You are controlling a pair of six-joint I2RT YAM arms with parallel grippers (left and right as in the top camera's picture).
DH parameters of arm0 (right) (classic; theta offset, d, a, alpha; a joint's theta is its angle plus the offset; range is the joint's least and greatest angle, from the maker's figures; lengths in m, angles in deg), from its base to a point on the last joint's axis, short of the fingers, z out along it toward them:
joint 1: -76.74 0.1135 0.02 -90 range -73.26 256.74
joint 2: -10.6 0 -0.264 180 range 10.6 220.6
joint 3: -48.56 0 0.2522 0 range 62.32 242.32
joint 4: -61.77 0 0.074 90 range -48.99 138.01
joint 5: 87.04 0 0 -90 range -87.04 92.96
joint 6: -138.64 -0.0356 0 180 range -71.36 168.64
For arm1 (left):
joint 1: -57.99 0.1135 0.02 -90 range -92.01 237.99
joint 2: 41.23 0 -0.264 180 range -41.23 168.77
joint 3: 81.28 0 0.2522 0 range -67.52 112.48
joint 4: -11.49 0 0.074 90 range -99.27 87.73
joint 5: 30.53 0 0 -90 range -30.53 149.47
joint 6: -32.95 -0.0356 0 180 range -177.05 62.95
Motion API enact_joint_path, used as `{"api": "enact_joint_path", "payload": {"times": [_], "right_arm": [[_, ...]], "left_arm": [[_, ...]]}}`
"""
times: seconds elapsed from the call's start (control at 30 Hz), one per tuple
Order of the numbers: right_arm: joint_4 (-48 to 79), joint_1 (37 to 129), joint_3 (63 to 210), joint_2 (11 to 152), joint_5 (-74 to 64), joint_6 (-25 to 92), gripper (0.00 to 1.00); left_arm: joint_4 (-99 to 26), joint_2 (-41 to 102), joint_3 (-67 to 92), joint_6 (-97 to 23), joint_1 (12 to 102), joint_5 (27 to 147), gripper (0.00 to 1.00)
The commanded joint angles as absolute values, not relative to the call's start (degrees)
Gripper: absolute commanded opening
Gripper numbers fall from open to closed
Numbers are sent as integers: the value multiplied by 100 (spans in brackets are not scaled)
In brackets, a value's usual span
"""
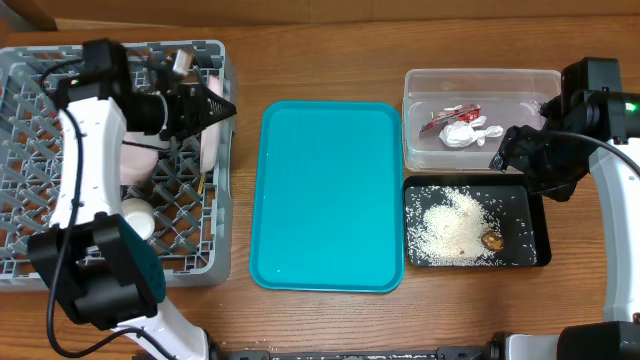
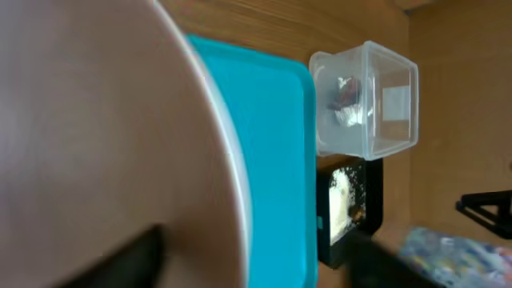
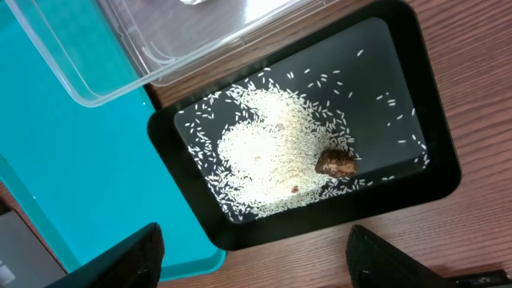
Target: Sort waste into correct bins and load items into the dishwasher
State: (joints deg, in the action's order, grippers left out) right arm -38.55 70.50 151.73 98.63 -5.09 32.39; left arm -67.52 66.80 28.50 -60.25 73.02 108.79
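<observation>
My left gripper (image 1: 218,110) (image 2: 260,240) hangs over the right side of the grey dish rack (image 1: 30,130). Its fingers are spread wide around the rim of the pale pink plate (image 1: 208,148) (image 2: 96,136), which stands on edge in the rack. A small white cup (image 1: 137,217) sits in the rack. My right gripper (image 1: 508,152) (image 3: 256,260) is open and empty above the black tray (image 1: 535,215) (image 3: 436,172), which holds rice (image 1: 450,228) (image 3: 264,156) and a brown lump (image 1: 491,240) (image 3: 336,162). The clear tub (image 1: 480,80) (image 2: 392,96) holds the red wrapper (image 1: 443,118) and tissue (image 1: 466,133). Grey bowl and chopsticks are hidden.
A large teal tray (image 1: 325,195) (image 2: 276,160) (image 3: 72,176) lies between the rack and the two bins. The black tray sits just in front of the clear tub (image 3: 120,48). Bare wooden table surrounds them.
</observation>
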Motion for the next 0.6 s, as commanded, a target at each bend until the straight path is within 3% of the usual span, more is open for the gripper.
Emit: {"api": "enact_joint_path", "payload": {"times": [0.0,0.03,0.13,0.27,0.4,0.57], "right_arm": [[-3757,7061,15240,9815,-463,3260,79],[-3706,7061,15240,9815,-507,3260,86],[-3387,7067,15240,9815,-846,3269,91],[-2539,7161,15240,9815,-1670,3964,92],[-1763,7524,15240,9834,-1383,4554,92],[-1226,8009,15240,10011,-929,4548,100]], "left_arm": [[-7010,6579,2885,-6139,7538,10975,100],[-7082,6514,2888,-6156,7556,10820,100],[-7150,6247,2888,-6180,7525,10171,100],[-7051,5714,2888,-5940,7306,8997,100],[-6971,5393,2885,-5031,6968,7205,100],[-7325,5430,2885,-4749,6659,6659,100]]}}
